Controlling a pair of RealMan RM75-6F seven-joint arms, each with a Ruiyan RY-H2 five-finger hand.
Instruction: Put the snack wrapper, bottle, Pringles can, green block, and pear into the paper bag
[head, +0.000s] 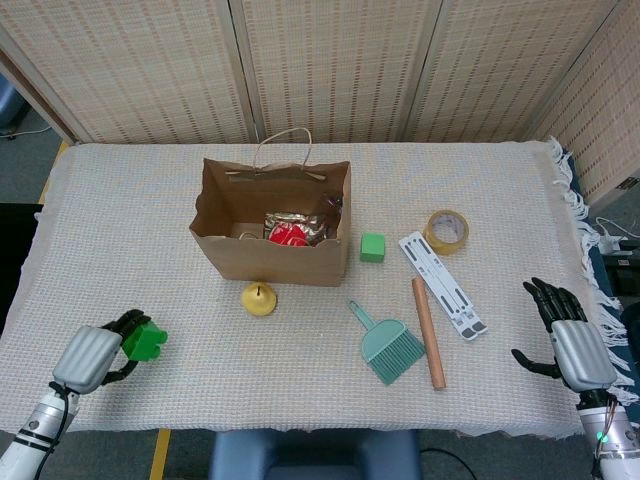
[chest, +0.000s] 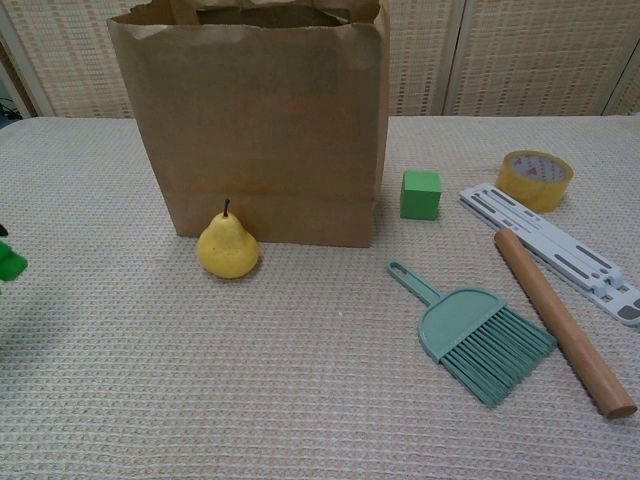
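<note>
At lower left, the left hand (head: 88, 357) is gripping a bright green plastic block (head: 143, 341) by its fingertips; risk: slippage before reaching the brown paper bag (head: 272, 254). The right hand (head: 568, 339) is hanging open, empty.

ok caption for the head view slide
Left hand holds a green block near the table edge; pear waits beside the paper bag.

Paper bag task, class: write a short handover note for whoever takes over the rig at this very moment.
Left hand grips a bright green block above the table's near left edge. Right hand is open and empty at the near right.
In the paper bag: a crinkled snack wrapper and a red item; the rest of the bag's contents cannot be made out.
The pear stands against the bag's front; a green cube sits right of the bag.
Left to do: bag the held block and the pear; check for the bottle.
</note>
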